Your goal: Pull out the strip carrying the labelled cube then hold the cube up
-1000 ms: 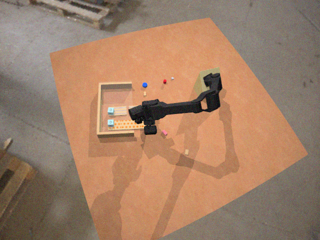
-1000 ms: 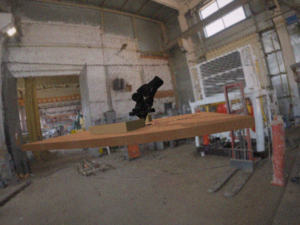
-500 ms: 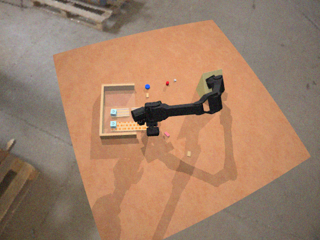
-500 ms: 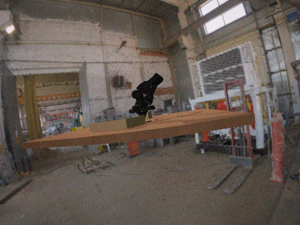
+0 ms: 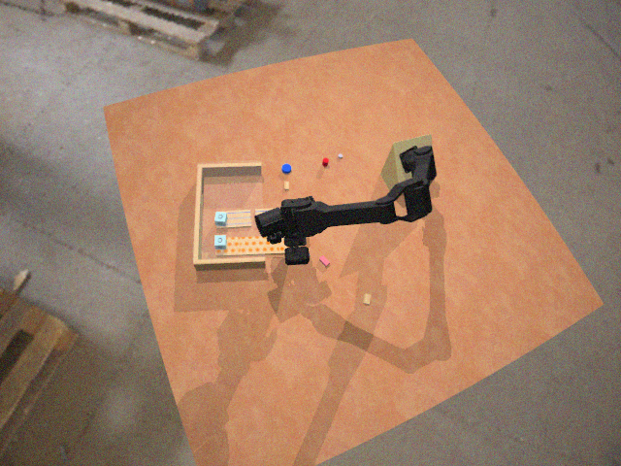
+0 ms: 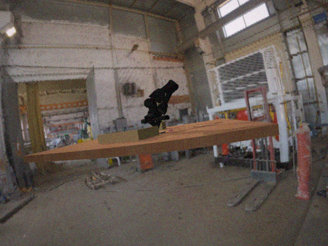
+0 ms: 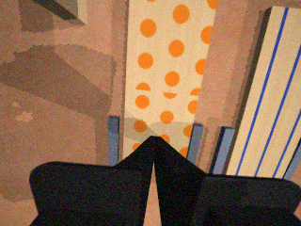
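We see the gripper, its fingers pressed together on nothing, poised over the orange-dotted strip (blue-striped strip just beside).

two strips side by side in tray, cube on each

Industrial hall, grey concrete floor

White brick wall at back; high windows upper right; lamp upper left; red pallet jack right; wooden pallet on floor.
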`<state>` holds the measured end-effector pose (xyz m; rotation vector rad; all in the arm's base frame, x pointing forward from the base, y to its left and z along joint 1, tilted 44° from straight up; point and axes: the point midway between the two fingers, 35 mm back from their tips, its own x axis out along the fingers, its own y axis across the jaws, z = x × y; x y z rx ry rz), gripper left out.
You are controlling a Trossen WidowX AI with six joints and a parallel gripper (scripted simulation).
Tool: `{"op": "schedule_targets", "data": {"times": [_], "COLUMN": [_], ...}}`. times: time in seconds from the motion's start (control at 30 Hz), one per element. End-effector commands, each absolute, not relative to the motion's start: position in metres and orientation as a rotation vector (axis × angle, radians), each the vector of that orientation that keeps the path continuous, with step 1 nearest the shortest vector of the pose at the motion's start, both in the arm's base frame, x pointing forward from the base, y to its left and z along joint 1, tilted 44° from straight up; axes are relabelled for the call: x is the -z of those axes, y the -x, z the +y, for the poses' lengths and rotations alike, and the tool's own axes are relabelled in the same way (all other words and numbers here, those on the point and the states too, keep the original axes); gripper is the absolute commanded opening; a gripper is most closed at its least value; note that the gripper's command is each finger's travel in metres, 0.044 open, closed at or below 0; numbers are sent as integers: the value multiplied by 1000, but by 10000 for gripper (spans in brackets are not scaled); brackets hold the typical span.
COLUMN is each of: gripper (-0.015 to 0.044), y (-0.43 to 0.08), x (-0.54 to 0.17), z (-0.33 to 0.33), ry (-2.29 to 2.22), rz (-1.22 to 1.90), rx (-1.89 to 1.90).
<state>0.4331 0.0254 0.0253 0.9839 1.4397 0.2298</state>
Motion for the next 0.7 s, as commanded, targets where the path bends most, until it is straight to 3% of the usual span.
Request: {"op": "schedule_targets", "data": {"times": [0.0,0.67], "gripper": [0,0], "y": [-433,-433], "x": [-23,-22], "z": [26,27], "ry": [-988,-988], "rz": [1444,1444], "rx": [-222,-223]}}
